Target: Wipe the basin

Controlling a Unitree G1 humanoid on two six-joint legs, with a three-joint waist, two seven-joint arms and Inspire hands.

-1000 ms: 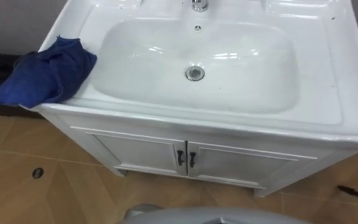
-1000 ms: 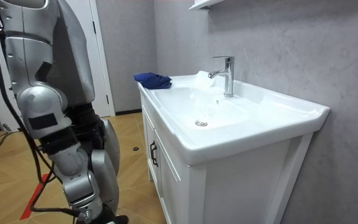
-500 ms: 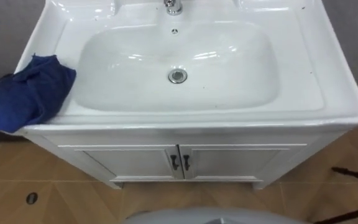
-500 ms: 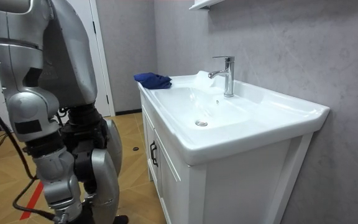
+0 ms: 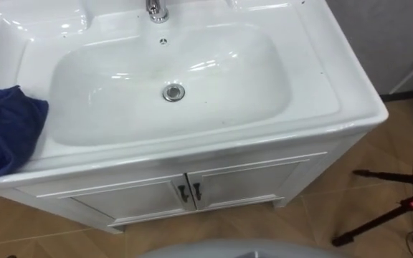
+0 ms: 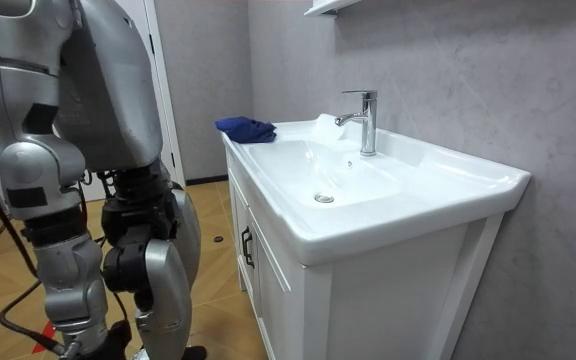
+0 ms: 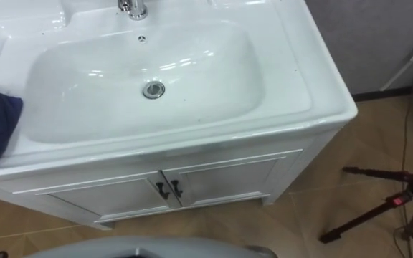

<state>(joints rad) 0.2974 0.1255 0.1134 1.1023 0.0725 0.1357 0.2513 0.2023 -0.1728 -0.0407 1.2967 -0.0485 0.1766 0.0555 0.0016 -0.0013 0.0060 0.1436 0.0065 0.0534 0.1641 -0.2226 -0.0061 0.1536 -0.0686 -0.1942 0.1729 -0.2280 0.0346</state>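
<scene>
A white basin [image 5: 321,79] tops a white cabinet right in front of me, its bowl [image 5: 221,79] holding a metal drain [image 5: 173,92] at the middle. A crumpled blue cloth [image 5: 6,132] lies on the basin's left rim and hangs a little over the front edge. It also lies at the basin's far corner in the room view [image 6: 246,127]. The chrome faucet [image 5: 156,8] stands at the back rim, upright in the room view [image 6: 366,120]. I stand close to the cabinet's front, on the room view's left.
Two cabinet doors [image 5: 249,183] with small dark handles [image 5: 188,192] sit below the basin. A black tripod [image 5: 393,208] stands on the wooden floor at the right. A grey wall runs behind the basin, and a white door [image 6: 163,90] is behind me.
The eye view has swung to the right, so basin and cloth sit further left in the picture. In the room view my body has shifted closer to the cabinet. The cloth has not moved.
</scene>
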